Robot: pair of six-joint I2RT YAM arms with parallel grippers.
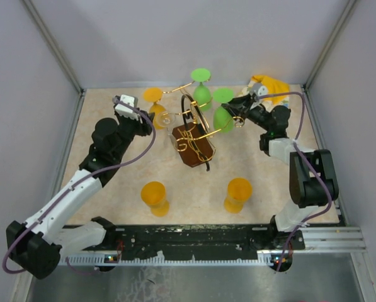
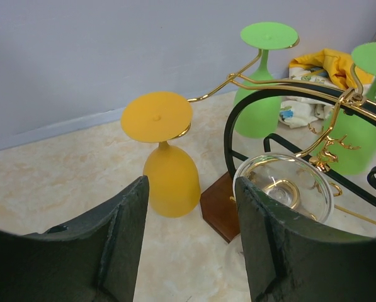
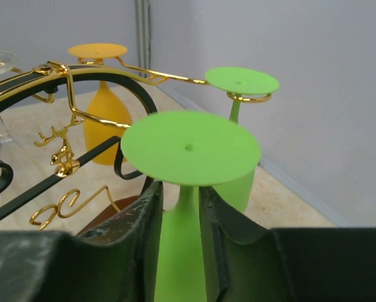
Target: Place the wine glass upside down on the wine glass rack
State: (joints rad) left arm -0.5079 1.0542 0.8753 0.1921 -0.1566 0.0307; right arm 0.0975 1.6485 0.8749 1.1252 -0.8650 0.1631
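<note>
Green plastic wine glass [image 3: 191,148] is upside down, foot up, just right of the gold wire rack with dark wooden base [image 1: 194,151]; can't tell if it rests on a rack arm. Right gripper [image 3: 180,192] jaws are narrow on either side of its stem, unclear whether they press it. Left gripper [image 2: 191,184] jaws are wide with nothing between them, facing an inverted orange glass [image 2: 169,182] hanging on a rack arm. Second green glass [image 1: 201,88] hangs at the back, and a clear glass [image 2: 282,189] sits beside the left gripper's right finger
</note>
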